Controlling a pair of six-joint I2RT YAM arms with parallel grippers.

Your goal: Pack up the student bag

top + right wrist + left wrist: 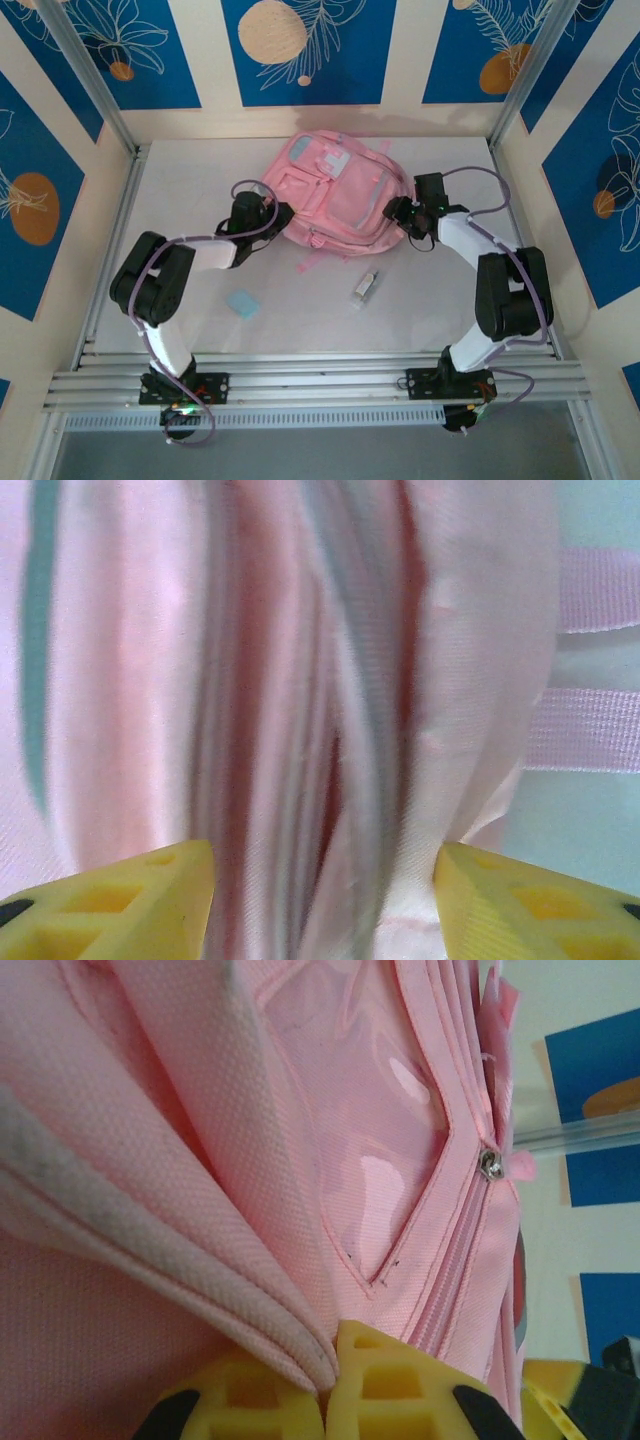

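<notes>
The student bag (330,185), pink with front pockets, lies flat at the middle back of the table. My left gripper (276,215) is at the bag's left edge. In the left wrist view its yellow fingers (400,1390) are shut on a thin edge of the bag's fabric (200,1250), with a zipper pull (490,1163) further up. My right gripper (400,212) is at the bag's right edge. Its fingers (120,900) stand apart, and blurred folds of the bag (320,730) lie between them.
A small light-blue flat item (242,303) and a small white tube (365,287) lie on the table in front of the bag. A pink strap (318,262) trails from the bag's front edge. Frame posts and walls enclose the table.
</notes>
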